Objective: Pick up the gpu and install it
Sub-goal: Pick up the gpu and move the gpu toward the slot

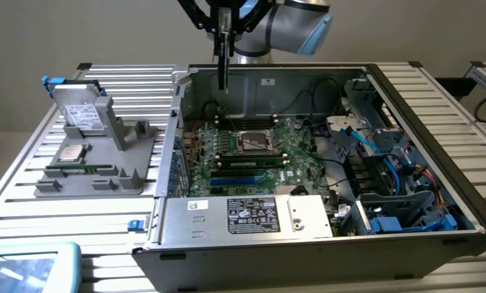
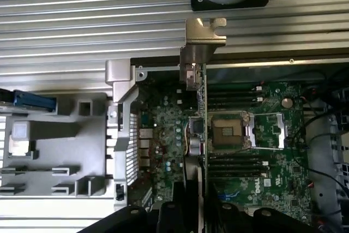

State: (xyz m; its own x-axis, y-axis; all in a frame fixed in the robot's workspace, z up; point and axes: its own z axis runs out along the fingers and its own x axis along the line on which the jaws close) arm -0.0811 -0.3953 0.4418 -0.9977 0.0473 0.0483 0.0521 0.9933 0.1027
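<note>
**A:** Which step is this?

**B:** The carry, I'd judge. The pick-up is done: the tool (image 1: 224, 27) is pinching the gpu (image 1: 223, 61) by its upper edge. The card hangs upright above the rear of the open case (image 1: 438, 152), clear of everything.

**A:** Where does it sit over the motherboard (image 2: 163, 135)?

**B:** In the wrist view it runs edge-on beside the processor socket (image 2: 226, 132), with its silver bracket (image 2: 199, 53) at the case's back wall. It isn't seated yet.

**A:** What does installing call for?

**B:** A straight, untilted descent, with the connector edge lined up along a slot. The blue slot (image 1: 239, 180) looks likely, though I can't be sure. The bracket must also meet the rear opening without catching any cables (image 1: 340, 131).
</note>
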